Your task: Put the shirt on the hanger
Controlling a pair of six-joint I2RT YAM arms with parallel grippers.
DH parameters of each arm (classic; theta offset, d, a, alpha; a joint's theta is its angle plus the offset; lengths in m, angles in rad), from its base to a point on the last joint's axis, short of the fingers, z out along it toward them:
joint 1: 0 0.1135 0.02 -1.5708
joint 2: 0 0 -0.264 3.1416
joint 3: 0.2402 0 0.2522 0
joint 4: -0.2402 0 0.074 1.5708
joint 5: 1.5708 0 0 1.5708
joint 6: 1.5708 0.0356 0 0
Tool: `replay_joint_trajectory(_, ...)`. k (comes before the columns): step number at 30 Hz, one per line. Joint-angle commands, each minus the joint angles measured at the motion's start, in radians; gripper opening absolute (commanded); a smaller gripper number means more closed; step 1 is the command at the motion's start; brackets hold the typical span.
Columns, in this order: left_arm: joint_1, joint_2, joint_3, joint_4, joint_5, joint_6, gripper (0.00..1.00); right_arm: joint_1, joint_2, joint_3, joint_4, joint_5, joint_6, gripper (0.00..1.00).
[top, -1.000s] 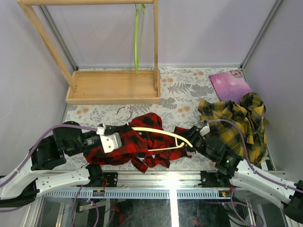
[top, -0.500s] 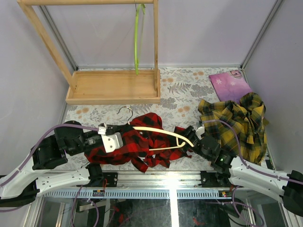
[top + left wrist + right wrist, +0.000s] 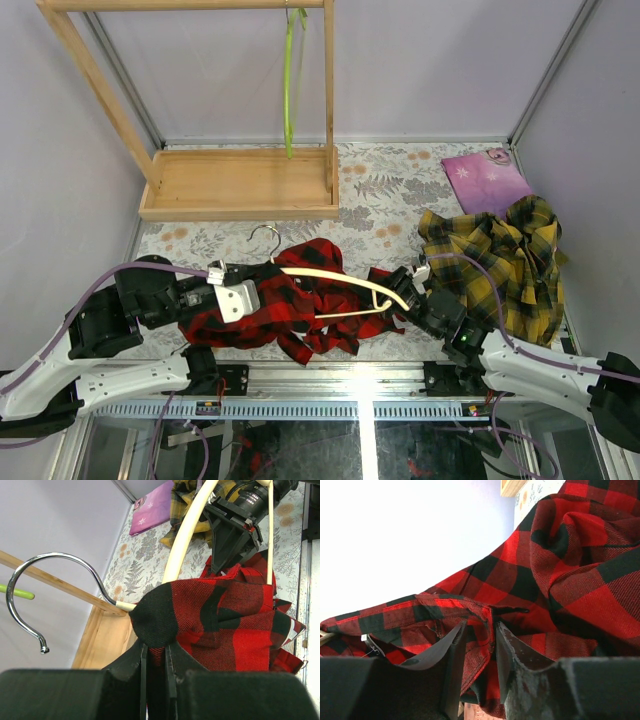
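**Both hands pinched on the shirt, hanger part-covered**

Nearest the arm bases, the left hand is closed narrow on the shirt, right where the cloth wraps the neck of the hanger. Can't tell whether the neck itself is inside the pinch. The right hand is also narrow, with a folded shirt edge clamped between its fingers.

The shirt lies bunched on the table between the two hands, close to the front edge. The hanger's cream arm on the right-hand side lies bare on top of the cloth.

Handling, my read:
- The flannel is soft, light and floppy and keeps no shape, so it is likely to sag and slide on the smooth curved hanger.
- It is best taken at doubled edges, such as the collar or placket, not mid-panel.
- The hanger is stiff and light and is best held at the neck. The thin lower bar could snag folds.

What each view gives:
- **Left wrist:** shows the hook free in the air and the fabric capped over the neck. The top view hides that pinch under the hand.
- **Right wrist:** shows the clamped edge close up, with a bit of the hanger at the left edge.
- **Top:** the only view of the whole layout.
- White lettering shows on the right arm's black housing in the left wrist view.

Farther back are the yellow plaid shirt and a purple sheet. Beyond them is the wooden rack, with the lime-green hanger hung on it.
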Motion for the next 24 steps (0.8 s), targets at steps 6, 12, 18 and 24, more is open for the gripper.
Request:
replay_joint_trajectory(6, -0.003, -0.008, 0.002, 0.089, 0.016, 0.079, 0.00, 0.014, -0.040, 0.009, 0.045, 0.000, -0.003, 0.40)
replay_joint_trajectory(12, -0.003, -0.007, 0.000, 0.087, 0.011, 0.080, 0.00, 0.014, -0.048, -0.002, 0.052, 0.003, 0.002, 0.29)
replay_joint_trajectory(18, -0.002, -0.009, 0.001, 0.086, -0.001, 0.071, 0.00, 0.014, -0.112, -0.002, -0.010, 0.028, -0.033, 0.06)
replay_joint_trajectory(24, -0.002, -0.014, 0.017, 0.068, -0.044, 0.072, 0.00, 0.014, -0.265, 0.011, -0.227, 0.079, -0.100, 0.00)
